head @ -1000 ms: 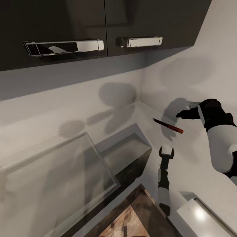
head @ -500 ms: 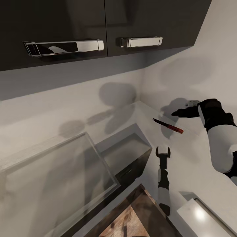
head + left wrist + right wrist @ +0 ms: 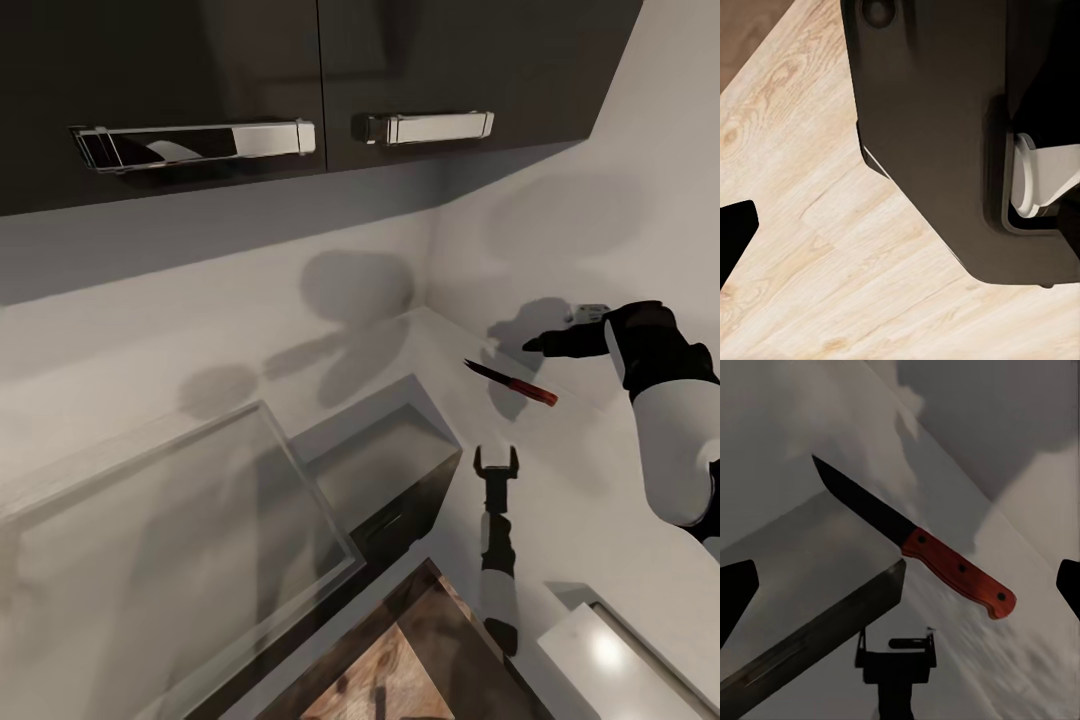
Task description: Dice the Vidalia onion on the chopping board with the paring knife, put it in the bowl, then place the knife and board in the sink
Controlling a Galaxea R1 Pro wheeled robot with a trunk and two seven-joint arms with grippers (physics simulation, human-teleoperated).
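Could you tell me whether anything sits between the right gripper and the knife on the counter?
Nothing visible does. The right gripper hangs open beside the knife, whose red handle and dark blade lie flat on the pale countertop. In the right wrist view the knife shows whole between the fingertips, with counter, wall and a dark edge around it.

Left gripper (image 3: 497, 457) stayed clear of knife (image 3: 511, 382); right arm (image 3: 660, 400) shifted slightly.

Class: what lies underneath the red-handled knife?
The knife lies flat on the pale countertop, casting a shadow. Anything directly beneath its blade and handle is covered.
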